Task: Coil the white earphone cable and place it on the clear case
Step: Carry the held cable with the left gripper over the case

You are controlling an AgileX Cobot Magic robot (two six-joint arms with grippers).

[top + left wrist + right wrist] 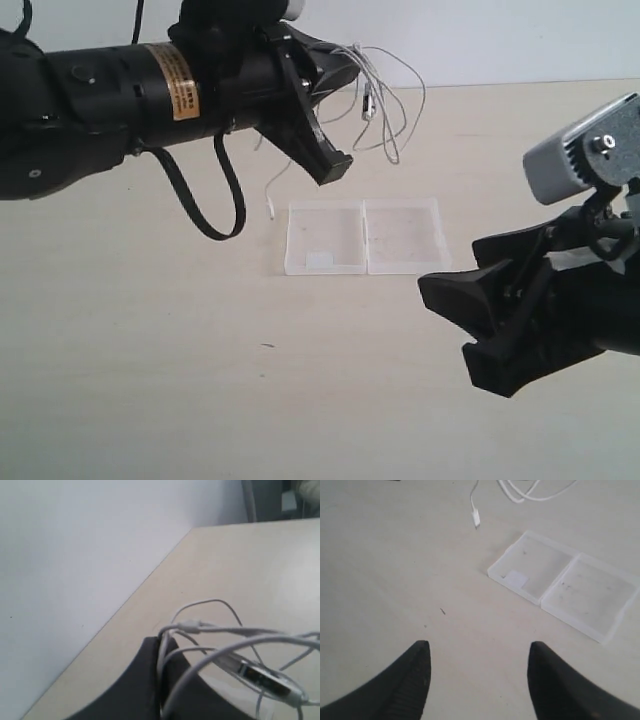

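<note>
My left gripper point(350, 65) hangs in the air behind the clear case point(365, 237), shut on the white earphone cable point(392, 100). Loose loops of the cable dangle from the jaws, and its plug end point(270, 210) hangs down just left of the case. In the left wrist view the cable point(215, 627) is pinched between the closed jaws of the left gripper point(162, 640), with the inline piece point(265, 680) close by. The case point(565, 580) lies open and flat with nothing on it. My right gripper point(455, 325) point(479, 647) stands open to the case's front right, with nothing in it.
The beige table point(150, 350) meets a white wall point(500, 40) at the back. A small white rectangle point(320, 260) lies in the case's left half. A black arm cable point(215, 200) loops under the left arm.
</note>
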